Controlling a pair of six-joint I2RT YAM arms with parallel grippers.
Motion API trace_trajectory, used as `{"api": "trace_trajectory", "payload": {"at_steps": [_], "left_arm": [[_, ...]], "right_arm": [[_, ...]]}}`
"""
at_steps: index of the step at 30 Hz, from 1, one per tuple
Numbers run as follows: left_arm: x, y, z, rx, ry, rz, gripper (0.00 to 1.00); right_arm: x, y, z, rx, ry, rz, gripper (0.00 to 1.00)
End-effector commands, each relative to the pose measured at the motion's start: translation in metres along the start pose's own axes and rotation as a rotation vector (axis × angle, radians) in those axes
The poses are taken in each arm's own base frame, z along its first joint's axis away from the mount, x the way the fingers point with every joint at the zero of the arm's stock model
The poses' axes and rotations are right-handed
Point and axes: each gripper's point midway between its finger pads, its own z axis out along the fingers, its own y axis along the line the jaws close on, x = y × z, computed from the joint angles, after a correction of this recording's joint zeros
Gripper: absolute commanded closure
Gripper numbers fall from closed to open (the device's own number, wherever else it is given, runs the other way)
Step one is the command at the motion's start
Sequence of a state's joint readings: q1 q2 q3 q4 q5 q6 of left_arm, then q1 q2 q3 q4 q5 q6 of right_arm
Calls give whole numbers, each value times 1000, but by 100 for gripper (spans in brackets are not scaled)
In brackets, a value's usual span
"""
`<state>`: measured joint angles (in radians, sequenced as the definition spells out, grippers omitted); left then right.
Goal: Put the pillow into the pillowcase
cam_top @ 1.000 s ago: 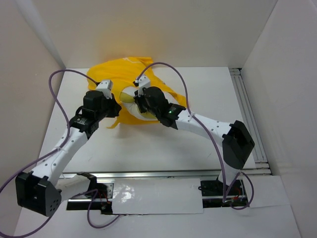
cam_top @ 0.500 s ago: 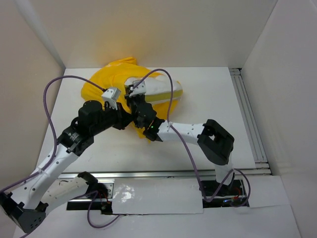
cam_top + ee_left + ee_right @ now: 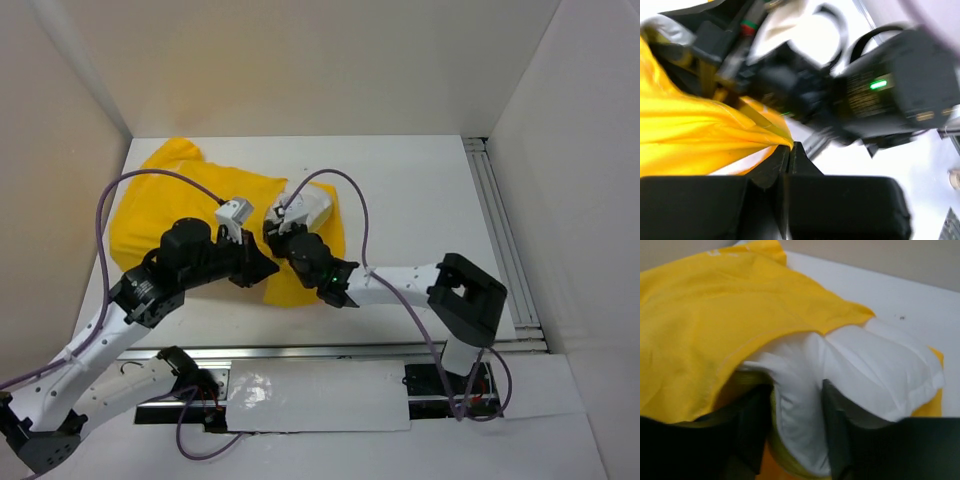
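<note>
The bright yellow pillowcase (image 3: pixel 190 200) lies spread over the table's left half. The white pillow (image 3: pixel 312 208) pokes out of its right end, the rest hidden inside. My left gripper (image 3: pixel 268 270) is at the case's near edge. In the left wrist view its jaws (image 3: pixel 790 148) are pressed together on a pulled-out tip of yellow pillowcase (image 3: pixel 690 135). My right gripper (image 3: pixel 283 228) sits at the case's mouth. In the right wrist view it (image 3: pixel 797 405) stands open, a fold of the pillow (image 3: pixel 880 375) bulging between its fingers under the pillowcase's hem (image 3: pixel 715 315).
White walls close in the table on the left, back and right. A metal rail (image 3: pixel 500 230) runs along the right side. The right arm's elbow (image 3: pixel 468 300) and purple cables (image 3: pixel 350 200) hang over the table's right side.
Pillowcase and pillow came down from a raised bundle at the back and now lie flatter, spread left. Both grippers moved toward the near side. The right jaws have parted.
</note>
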<state>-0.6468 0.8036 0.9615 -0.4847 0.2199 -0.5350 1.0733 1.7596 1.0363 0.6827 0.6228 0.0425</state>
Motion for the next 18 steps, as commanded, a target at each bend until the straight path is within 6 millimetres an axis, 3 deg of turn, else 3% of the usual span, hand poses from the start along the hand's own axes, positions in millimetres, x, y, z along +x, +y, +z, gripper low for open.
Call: {"api": "trace_trajectory", "payload": {"at_steps": [1, 2, 3, 4, 7, 8, 10, 12, 16, 17, 18], "left_arm": [[-25, -47, -8, 180, -36, -2, 83], [-23, -45, -5, 175, -26, -5, 72], [-22, -44, -1, 170, -17, -8, 41], [-20, -42, 2, 164, -6, -12, 29], [-12, -37, 13, 150, 44, -27, 7], [-14, -41, 11, 161, 40, -21, 2], [-17, -35, 18, 125, 37, -26, 1], [-21, -33, 21, 95, 26, -12, 1], [-33, 1, 39, -117, 27, -7, 1], [-26, 11, 55, -170, 77, -10, 1], [-24, 17, 63, -209, 101, 2, 1]], "right_arm": [[26, -7, -32, -64, 177, 48, 44], [18, -8, -43, -94, 189, 47, 30], [18, -15, -47, -82, 201, 62, 26], [10, -19, -57, -93, 200, 66, 22], [23, -34, -80, -71, 263, 85, 12], [13, -38, -91, -86, 253, 104, 4], [23, -52, -105, -57, 276, 137, 0], [13, -68, -118, -18, 256, 151, 0], [5, -103, -133, 97, 245, 142, 0], [0, -109, -137, 113, 235, 143, 0], [7, -120, -139, 156, 262, 131, 0]]}}
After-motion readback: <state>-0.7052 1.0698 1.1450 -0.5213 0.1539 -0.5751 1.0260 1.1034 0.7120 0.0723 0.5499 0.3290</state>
